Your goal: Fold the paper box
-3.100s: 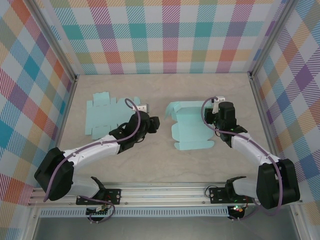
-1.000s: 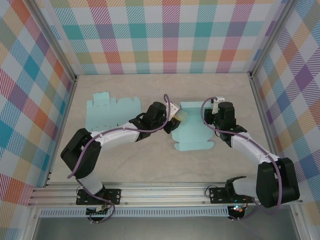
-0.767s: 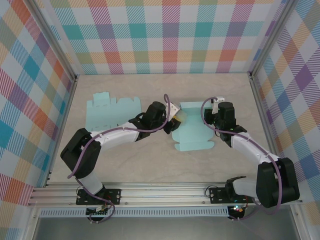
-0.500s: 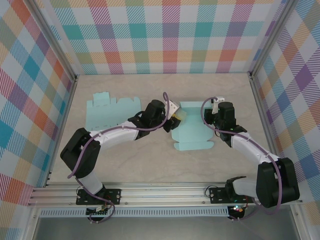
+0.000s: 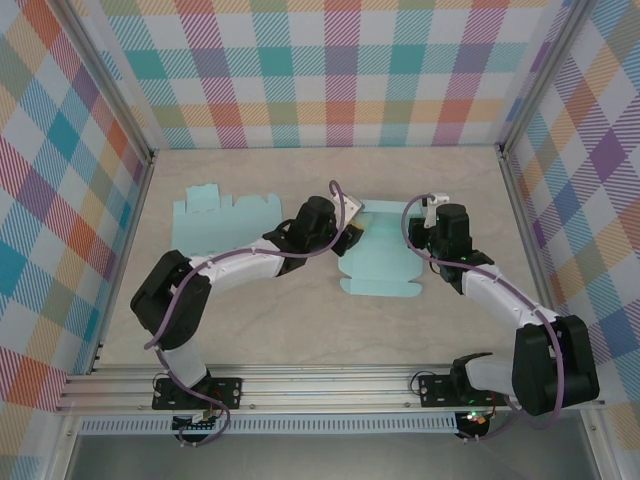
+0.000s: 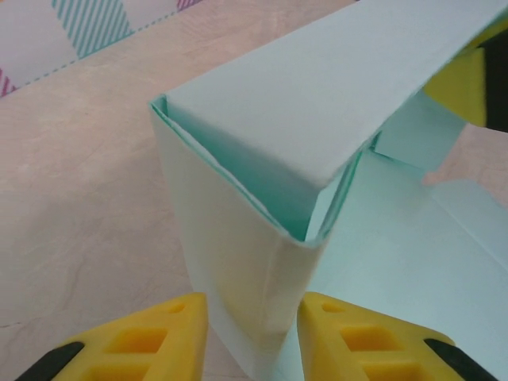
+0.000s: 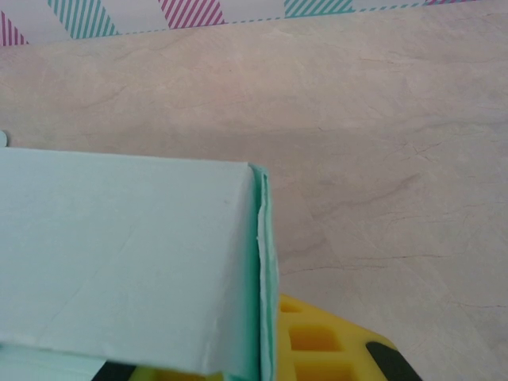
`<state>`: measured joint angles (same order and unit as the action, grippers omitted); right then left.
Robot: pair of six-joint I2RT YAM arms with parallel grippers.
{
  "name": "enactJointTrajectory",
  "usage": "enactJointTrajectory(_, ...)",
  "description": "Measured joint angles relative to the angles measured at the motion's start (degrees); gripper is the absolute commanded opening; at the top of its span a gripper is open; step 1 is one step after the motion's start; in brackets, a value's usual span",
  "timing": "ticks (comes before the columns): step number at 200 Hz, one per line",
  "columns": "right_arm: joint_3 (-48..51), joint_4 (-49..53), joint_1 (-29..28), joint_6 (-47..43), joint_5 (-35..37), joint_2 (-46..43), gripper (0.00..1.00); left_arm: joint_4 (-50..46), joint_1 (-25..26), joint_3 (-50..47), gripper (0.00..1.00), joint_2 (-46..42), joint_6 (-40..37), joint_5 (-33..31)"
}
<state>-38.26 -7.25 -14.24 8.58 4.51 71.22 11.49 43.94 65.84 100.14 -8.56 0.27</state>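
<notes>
At mid-table, the left gripper (image 6: 248, 321) is closing on a raised wall of the teal paper box (image 5: 385, 265). The right gripper (image 7: 255, 359) clamps its opposite side.

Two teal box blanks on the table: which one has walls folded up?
The centre blank, between the left gripper and right gripper: its side walls stand up, each between a gripper's fingers. The far-left blank lies fully flat, untouched.

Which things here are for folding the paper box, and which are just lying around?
For the job:
half-folded pale teal paper box
left pincer, fingers either side of one box wall
right pincer, shut on the opposite wall

Just lying about:
flat, unfolded pale teal paper sheet, back left on the beige table, nothing touching it
</notes>
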Motion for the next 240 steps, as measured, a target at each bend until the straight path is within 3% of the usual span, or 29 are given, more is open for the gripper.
enactJointTrajectory(86, -0.96, 0.9, -1.9, 2.86, 1.07, 0.35, 0.0, 6.14, 2.91, 0.46, 0.04, 2.29, -0.31, -16.5)
enactJointTrajectory(193, -2.84, 6.84, -16.17, 15.98, 15.72, -2.51, 0.0, 11.63, 6.54, 0.68, 0.0, 4.0, 0.9, -41.09)
enactJointTrajectory(240, -4.59, 7.3, -21.31, 21.24, 18.49, -1.22, 0.0, 8.07, 6.82, 4.04, 0.0, 4.98, 5.03, -52.17)
